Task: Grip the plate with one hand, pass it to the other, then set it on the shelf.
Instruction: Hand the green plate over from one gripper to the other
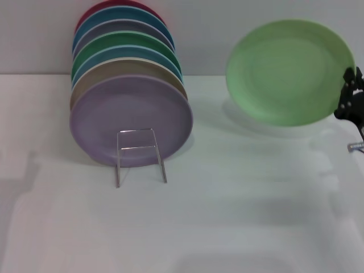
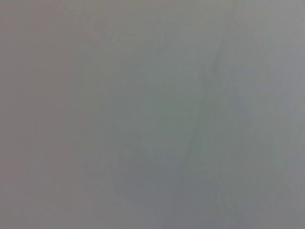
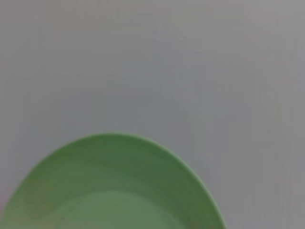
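1. One light-green plate (image 1: pixel 289 71) is up in the air, well above the white desk (image 1: pixel 239 216), tilted w/ its face toward the head cam; its blurred shadow falls on the desk below.
2. Right gripper (image 1: pixel 350 98) sits at the plate's right rim, jaws clamped on that edge. Right wrist view shows only the plate (image 3: pixel 114 191) against plain grey.
3. Left gripper isn't visible anywhere; left wrist view is blank grey, so can't tell its jaw state.
4. Wire plate rack (image 1: pixel 140 154) stands on the desk to the left, well apart from the plate. It holds a row of upright plates, the lavender plate (image 1: pixel 131 119) at the front; one wire loop in front of it looks free.
5. Step in hand, prob: present plate for handover. Do it well by keeping the plate steady, free left rim exposed toward the other arm, and not releasing until the left jaws have a firm bite.
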Controlling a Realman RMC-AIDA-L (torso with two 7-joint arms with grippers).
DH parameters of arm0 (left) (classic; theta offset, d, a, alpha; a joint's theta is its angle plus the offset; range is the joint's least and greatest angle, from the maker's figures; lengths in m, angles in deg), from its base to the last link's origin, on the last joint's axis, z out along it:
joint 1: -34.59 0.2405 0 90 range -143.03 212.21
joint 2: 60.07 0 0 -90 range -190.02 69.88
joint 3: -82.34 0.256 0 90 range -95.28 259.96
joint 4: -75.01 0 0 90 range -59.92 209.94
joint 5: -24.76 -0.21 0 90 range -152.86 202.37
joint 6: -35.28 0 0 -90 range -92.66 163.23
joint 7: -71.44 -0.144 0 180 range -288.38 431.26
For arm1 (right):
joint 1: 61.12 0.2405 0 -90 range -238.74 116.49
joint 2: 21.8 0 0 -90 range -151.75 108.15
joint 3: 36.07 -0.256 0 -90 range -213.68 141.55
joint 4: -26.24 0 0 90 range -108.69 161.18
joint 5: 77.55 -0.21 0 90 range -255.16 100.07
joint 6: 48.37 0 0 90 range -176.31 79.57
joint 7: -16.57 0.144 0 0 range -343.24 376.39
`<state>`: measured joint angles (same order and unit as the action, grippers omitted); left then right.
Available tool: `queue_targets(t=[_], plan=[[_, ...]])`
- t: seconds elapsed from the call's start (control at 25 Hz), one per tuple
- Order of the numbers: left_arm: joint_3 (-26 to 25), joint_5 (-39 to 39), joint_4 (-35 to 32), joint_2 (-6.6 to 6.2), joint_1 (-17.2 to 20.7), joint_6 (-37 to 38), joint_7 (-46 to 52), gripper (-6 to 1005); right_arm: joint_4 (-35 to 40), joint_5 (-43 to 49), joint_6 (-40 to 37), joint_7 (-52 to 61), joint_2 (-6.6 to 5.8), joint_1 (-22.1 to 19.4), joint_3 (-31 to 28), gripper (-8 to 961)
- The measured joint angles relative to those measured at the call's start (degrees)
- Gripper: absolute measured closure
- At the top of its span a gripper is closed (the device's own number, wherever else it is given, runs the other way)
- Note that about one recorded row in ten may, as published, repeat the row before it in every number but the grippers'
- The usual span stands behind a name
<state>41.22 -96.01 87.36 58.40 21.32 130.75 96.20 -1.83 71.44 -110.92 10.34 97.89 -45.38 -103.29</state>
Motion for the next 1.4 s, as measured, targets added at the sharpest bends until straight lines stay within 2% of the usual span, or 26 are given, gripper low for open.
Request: queue_targets(t=[0.2, 0.24, 0.28, 0.4, 0.64, 0.88, 1.12, 1.4], plan=[[1.04, -0.04, 0.09, 0.01, 0.4, 0.71, 0.01, 198, 0.78, -4.16, -8.0, -0.27, 0.13, -3.74, 9.15, 934], [3.1, -0.01, 0.19, 0.08, 1.03, 2.04, 0.02, 198, 0.79, -5.04, -9.7, -0.47, 0.15, -4.53, 10.93, 934], [8.48, -0.04, 0.26, 0.16, 1.59, 4.47, 0.04, 198, 0.8, -5.72, -11.16, -0.52, 0.17, -5.21, 12.51, 934], [14.15, -0.01, 0.29, 0.17, 1.59, 5.79, -0.22, 198, 0.87, -7.09, -15.3, -0.61, 0.19, -7.28, 17.0, 934], [20.87, 0.0, 0.32, 0.27, 1.11, 5.47, -1.22, 199, 0.15, -7.34, -19.95, -2.47, 0.19, -11.36, 23.13, 933], [28.29, 0.0, 1.37, 0.45, 0.91, 4.15, -9.76, 199, -0.1, -10.36, -20.67, -3.17, 0.19, -12.44, 28.89, 933], [32.05, -0.01, 3.76, 0.45, 0.47, -0.65, -16.78, 199, -4.37, -20.51, -21.52, -11.73, 0.19, -12.47, 39.23, 934], [32.43, 0.01, 5.56, 0.45, -0.32, -5.79, -19.41, 199, -10.5, -30.88, -22.89, -23.86, 0.19, -12.69, 50.18, 934]])
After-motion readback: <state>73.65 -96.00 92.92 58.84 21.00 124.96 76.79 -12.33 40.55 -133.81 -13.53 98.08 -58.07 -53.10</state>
